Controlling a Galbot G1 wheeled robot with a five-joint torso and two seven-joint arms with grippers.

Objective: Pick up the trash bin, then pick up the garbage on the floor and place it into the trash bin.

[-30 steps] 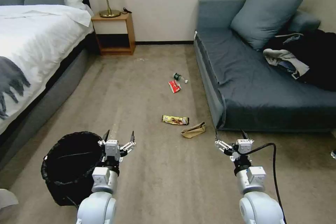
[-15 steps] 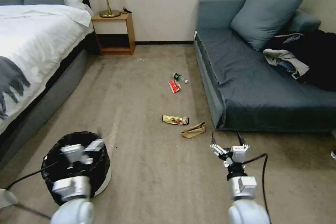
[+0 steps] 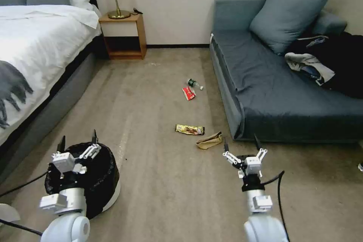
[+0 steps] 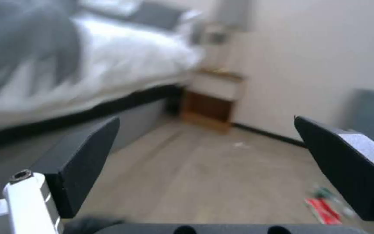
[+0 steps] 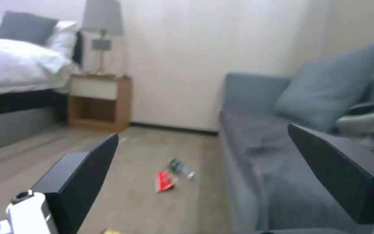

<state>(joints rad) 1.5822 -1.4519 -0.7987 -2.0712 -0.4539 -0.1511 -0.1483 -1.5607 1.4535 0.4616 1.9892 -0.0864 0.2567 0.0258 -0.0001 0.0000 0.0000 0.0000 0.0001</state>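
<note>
The left gripper (image 3: 77, 146) has swung over the trash bin (image 3: 107, 181), jaws open, ready to grasp; the right gripper (image 3: 242, 147) hovers open.

black-lined trash bin (image 3: 104, 181) upright, garbage (image 3: 190, 129) scattered

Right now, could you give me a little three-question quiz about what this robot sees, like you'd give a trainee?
1. True or false: the left end effector is above the trash bin with its fingers open.
2. Which litter lies closest to the right end effector? A) brown paper bag B) red-and-white wrapper C) green-labelled bottle
3. Fill in: the gold-brown wrapper lies on the ____.

Key: 1 true; 2 A; 3 carpet.
</note>
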